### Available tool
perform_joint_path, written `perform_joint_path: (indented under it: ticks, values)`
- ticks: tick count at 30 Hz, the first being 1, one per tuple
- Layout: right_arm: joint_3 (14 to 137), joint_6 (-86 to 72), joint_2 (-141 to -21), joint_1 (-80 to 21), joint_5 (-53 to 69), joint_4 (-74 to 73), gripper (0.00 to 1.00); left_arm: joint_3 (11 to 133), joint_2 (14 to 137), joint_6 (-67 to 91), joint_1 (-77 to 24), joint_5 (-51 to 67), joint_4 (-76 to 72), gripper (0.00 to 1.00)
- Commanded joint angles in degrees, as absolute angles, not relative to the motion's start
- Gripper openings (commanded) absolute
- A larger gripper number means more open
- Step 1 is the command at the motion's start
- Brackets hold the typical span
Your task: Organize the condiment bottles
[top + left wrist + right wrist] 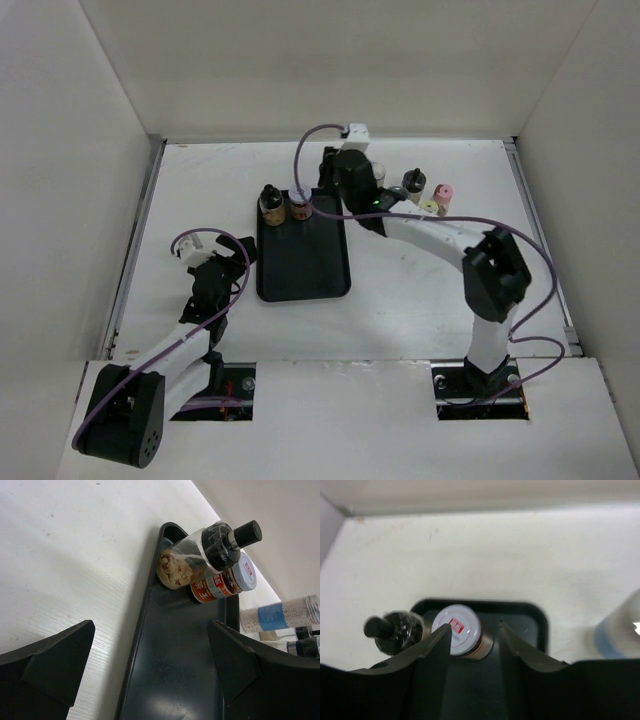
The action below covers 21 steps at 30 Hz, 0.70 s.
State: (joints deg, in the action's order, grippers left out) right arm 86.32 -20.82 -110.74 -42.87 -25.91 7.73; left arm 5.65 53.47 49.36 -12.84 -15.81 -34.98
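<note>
Two in for you: black-capped bottle (270,200) and grey-capped bottle (298,208), upright, side by side at far end of tray (305,265). Five not yet in, grouped on surface (200,180) right of tray: blue-label bottle (272,615), two more black-capped bottles (412,181), pale-yellow-capped bottle (428,206), pink-capped bottle (444,191). Roughly third done, by my reading. Right fingers (432,647) over tray's far end, apart, empty, grey cap just beside one. Left fingers (55,660) wide, empty, near tray's left edge. Surface white, bare-looking; plain white walls (300,60) on three sides.

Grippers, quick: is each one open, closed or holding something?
Left gripper: open, empty.
Right gripper: open, holding nothing.
</note>
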Motion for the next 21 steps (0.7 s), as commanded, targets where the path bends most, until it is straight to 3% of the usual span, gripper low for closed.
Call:
perform_joint_path:
  ticks: [1,4,7,9,15,21]
  values:
    - [83.9,-18.6,-101.4,-37.6,-27.8,9.7,0.47,7.1,53.3,49.1,-13.2,-15.7,-38.1,1.00]
    - [83.2,-17.8,-99.8,-34.1,-27.7,6.1,0.59,7.1,53.5,49.4,-13.1,-15.4,-38.1,1.00]
    - [84.8,-16.0,-101.2,-31.2,-27.9,1.1,0.86,7.2,53.6,49.0,-13.5,-15.9,-38.1,1.00]
    - [86.4,-15.4,-103.0,-29.8,-27.2,-1.0,0.92,7.2,54.0,49.4,-13.1,-15.4,-38.1,1.00]
    - [88.4,-13.8,-106.4,-28.6,-26.3,-2.5,0.98,7.3,54.1,49.2,-13.2,-15.6,-38.1,1.00]
    - [89.1,-14.3,-109.6,-28.4,-23.6,-3.1,0.91,7.3,54.2,49.2,-13.1,-15.4,-38.1,1.00]
